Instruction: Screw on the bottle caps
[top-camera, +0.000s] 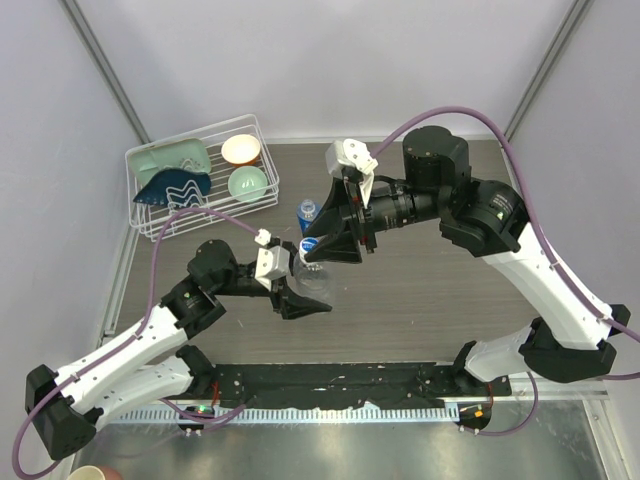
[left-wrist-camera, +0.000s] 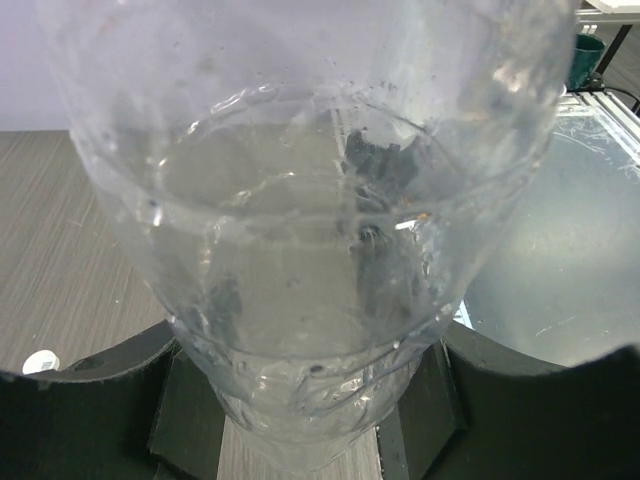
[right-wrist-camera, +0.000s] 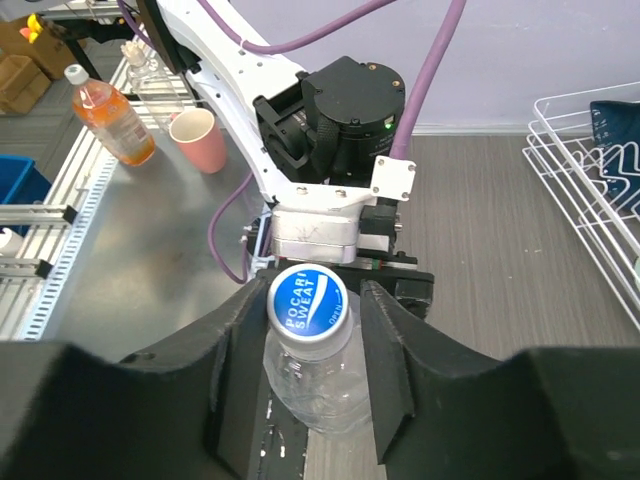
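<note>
Bottle (left-wrist-camera: 310, 230), plain, mid-table, clamped low by left gripper (top-camera: 303, 297). Blue-topped cap (right-wrist-camera: 308, 300) sits on its neck inside right gripper (top-camera: 322, 248); firm grip cannot be told. Labelled bottle (top-camera: 307, 213) stands just behind. Rack (top-camera: 160, 225) holds two bowls (top-camera: 242, 150) and two dishes (top-camera: 172, 185).

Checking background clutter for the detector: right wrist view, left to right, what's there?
Orange drink bottle → pink cup → blue-capped bottle → wire rack.
</note>
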